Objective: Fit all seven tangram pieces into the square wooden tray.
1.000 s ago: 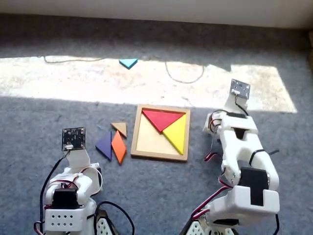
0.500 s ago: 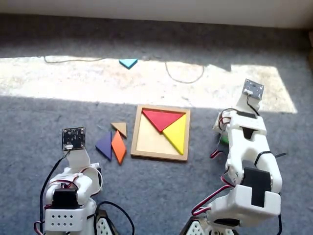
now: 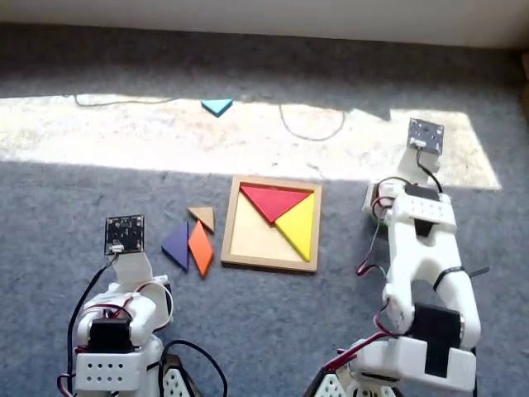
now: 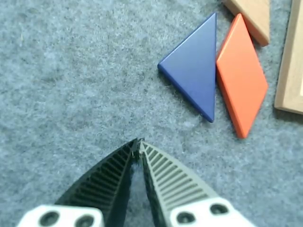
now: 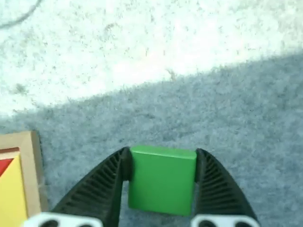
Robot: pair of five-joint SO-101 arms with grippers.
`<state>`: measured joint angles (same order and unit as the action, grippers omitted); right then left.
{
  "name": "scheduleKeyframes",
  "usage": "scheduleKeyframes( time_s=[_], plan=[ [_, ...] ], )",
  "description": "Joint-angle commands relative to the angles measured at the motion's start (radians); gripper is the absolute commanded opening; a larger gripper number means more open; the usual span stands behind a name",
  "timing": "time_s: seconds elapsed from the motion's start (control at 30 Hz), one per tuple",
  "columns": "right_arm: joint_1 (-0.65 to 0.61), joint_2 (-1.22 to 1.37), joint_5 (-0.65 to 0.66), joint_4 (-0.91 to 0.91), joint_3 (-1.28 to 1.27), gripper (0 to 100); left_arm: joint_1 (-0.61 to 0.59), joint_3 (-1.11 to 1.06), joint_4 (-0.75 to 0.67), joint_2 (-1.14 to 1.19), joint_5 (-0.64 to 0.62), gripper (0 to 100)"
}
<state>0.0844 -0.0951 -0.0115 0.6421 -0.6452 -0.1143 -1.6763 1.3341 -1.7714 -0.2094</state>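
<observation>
Since a second ago our right fingers [image 5: 106, 184] move off from the square wooden tray [image 3: 227, 248] — they grip the green square [image 5: 162, 182] between them, near the tray's corner. Our left fingers [image 4: 163, 175] sit closed on nothing, near the blue triangle [image 4: 196, 75] on the tabletop [image 4: 71, 71].

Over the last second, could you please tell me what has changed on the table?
The right arm swung sideways, away from the wooden tray, then stretched forward; the right gripper holds the green square. The shut left gripper, the red triangle, yellow triangle, blue triangle and orange piece stayed put.
</observation>
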Motion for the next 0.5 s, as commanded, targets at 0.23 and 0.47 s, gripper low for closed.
scheduleKeyframes(
  time_s=[0.23, 0.47],
  plan=[
    [-0.318, -0.236, 0.121, 0.004, -0.051, 10.1, 0.007, -0.021, 0.006, -0.045, -0.005, 1],
    [-0.598, -0.234, 0.222, 0.004, -0.053, 10.1, 0.007, -0.021, 0.006, -0.045, -0.005, 1]
  ],
)
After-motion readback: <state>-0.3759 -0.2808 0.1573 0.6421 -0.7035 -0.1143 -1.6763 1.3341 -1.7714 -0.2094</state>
